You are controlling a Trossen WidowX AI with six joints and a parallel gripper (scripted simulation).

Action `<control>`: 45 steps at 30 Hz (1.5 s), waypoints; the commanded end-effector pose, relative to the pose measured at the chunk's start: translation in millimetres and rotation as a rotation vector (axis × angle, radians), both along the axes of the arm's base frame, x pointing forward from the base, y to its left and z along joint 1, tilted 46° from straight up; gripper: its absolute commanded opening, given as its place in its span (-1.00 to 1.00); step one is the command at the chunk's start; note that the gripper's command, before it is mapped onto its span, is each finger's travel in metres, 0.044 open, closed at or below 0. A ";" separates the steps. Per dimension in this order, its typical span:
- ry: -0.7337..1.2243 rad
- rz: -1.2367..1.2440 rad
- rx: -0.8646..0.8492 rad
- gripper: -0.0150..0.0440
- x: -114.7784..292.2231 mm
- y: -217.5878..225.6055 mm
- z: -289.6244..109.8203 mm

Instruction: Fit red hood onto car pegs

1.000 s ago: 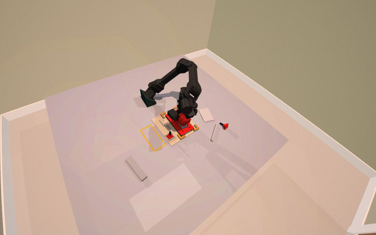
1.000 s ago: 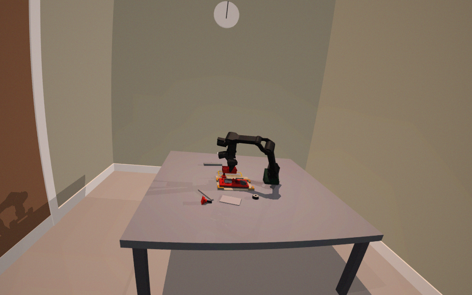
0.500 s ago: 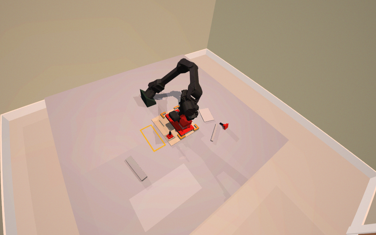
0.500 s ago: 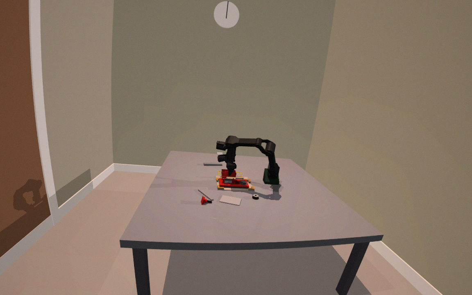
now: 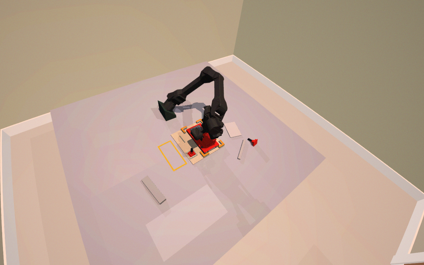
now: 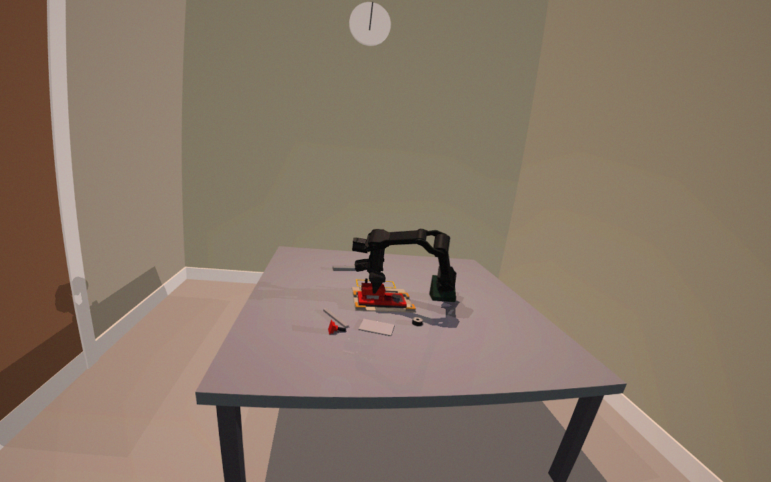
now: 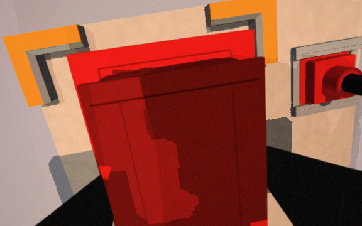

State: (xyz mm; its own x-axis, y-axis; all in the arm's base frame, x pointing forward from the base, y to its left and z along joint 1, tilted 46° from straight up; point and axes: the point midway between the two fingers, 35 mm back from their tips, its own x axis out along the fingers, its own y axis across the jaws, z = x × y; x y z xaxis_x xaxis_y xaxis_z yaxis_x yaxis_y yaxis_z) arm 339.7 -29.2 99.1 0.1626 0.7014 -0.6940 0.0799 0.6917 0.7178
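My gripper (image 5: 205,135) (image 6: 375,280) (image 7: 185,166) is shut on the red hood (image 5: 208,142) (image 6: 371,290) (image 7: 184,141), with its black fingers on the hood's two long sides. The hood hangs low over the red chassis (image 5: 214,148) (image 6: 399,300) (image 7: 156,53), which lies in the tan jig (image 5: 187,156) (image 7: 310,132) between orange corner brackets (image 5: 221,142) (image 7: 43,41). In the wrist view the hood hides the engine block and the pegs. Only the chassis's far end shows beyond it. I cannot tell whether the hood touches the deck.
A red block with a black knob (image 5: 191,152) (image 7: 325,78) stands on the jig. A yellow outlined rectangle (image 5: 166,158) lies left of the jig. On the table lie a grey bar (image 5: 153,189), a white plate (image 5: 232,129) (image 6: 376,327), a thin rod (image 5: 240,149), a small red part (image 5: 253,141) (image 6: 333,327) and a black wheel (image 6: 417,321).
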 end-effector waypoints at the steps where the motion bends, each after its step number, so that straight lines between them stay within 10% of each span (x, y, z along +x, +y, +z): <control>1: 0.000 -0.003 0.003 -0.49 0.4 0.8 -0.1; 45: 0.000 -0.003 0.003 -0.49 0.9 6.4 -7.0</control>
